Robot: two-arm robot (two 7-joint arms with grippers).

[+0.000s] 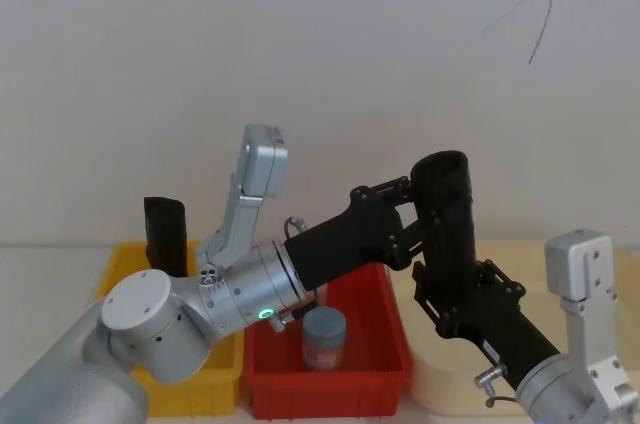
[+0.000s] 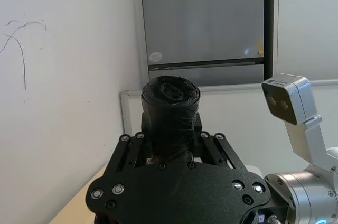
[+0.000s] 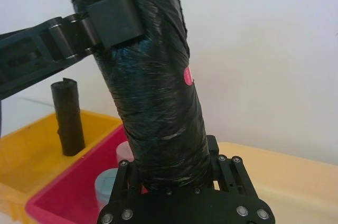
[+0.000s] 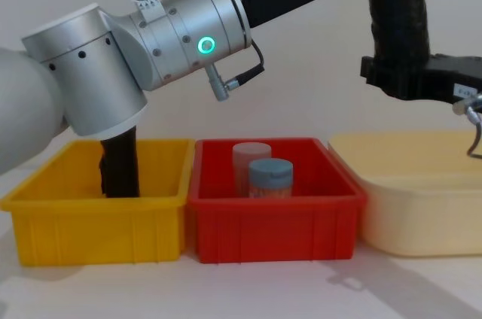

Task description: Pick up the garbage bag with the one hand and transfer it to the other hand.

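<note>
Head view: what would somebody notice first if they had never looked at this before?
The tall black garbage bag is held up in the air right of centre. The left gripper is clamped on its upper part and the right gripper is clamped lower down. After that, the eye goes to the green ring light glowing on the left arm, and the slim black roll standing in the yellow bin at the left.

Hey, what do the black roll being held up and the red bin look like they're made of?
The garbage bag: thin black plastic film, likely polyethylene, wound tightly; its crinkled surface shows soft glints. The red bin: rigid moulded plastic, probably, smooth with a slight sheen and a rolled rim.
</note>
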